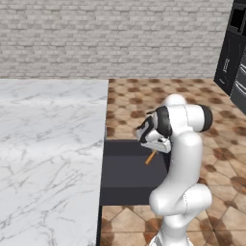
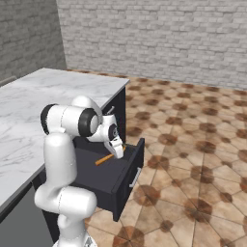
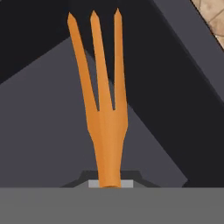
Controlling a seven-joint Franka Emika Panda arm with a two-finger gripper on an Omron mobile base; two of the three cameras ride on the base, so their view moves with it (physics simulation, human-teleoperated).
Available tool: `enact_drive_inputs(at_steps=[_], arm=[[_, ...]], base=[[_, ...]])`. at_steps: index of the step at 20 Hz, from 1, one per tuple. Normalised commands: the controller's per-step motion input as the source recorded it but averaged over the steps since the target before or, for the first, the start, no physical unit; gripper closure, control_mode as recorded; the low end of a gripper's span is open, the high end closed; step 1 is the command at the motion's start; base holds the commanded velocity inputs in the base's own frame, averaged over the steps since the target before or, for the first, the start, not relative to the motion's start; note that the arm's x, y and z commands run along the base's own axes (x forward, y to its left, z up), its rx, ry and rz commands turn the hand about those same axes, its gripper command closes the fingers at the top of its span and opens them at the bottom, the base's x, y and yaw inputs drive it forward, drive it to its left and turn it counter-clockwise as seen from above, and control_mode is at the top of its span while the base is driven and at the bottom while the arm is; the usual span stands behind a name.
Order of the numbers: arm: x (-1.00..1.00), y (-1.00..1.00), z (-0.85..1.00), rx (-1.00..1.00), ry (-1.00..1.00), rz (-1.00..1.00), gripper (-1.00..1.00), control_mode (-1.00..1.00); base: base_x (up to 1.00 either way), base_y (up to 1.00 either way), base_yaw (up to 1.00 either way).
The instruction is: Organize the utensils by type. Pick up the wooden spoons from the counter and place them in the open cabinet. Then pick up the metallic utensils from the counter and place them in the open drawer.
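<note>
One orange fork (image 3: 103,109), three prongs, sits clamped in the gripper (image 3: 109,183) over one open drawer (image 1: 120,180).

The scene is lit evenly and fairly brightly, with no single light source to be made out. Hard cast shadows are hardly seen; only soft shading is shown on the rounded white arm (image 1: 180,192). The counter (image 1: 48,153) is rendered pale and almost washed out, its grey veins kept faint, without glare. The open drawer (image 2: 103,176) interior is kept very dark and little detail is resolved in it. All pictures are rendered coarsely: edges are softened and the brick wall (image 1: 110,38) and floor tiles (image 2: 193,144) are slightly blurred. In the hand view the orange fork (image 3: 103,105) is shown smooth, flatly shaded. No edge distortion is noticed.
</note>
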Motion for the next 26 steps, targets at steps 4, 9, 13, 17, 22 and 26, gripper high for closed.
enact_drive_inputs(at_steps=[4, 9, 13, 17, 22, 26], arm=[[0.18, 0.43, -0.32, 0.06, 0.09, 0.00, 1.00, -1.00], [0.14, 0.14, -0.48, 0.19, 0.19, 0.02, 1.00, -1.00], [0.20, 0.09, -0.52, 0.10, 0.05, 0.05, 1.00, -1.00], [0.22, 0.12, -0.17, 0.06, 0.05, 0.03, 1.00, -1.00], [0.21, 0.24, -0.06, 0.00, 0.00, 0.00, 1.00, -1.00], [0.01, 0.21, -0.25, -0.01, 0.00, 0.00, 1.00, -1.00]], base=[[0.00, 0.00, 0.00], [0.00, 0.00, 0.00], [0.00, 0.00, 0.00], [0.00, 0.00, 0.00], [0.00, 0.00, 0.00], [0.00, 0.00, 0.00]])
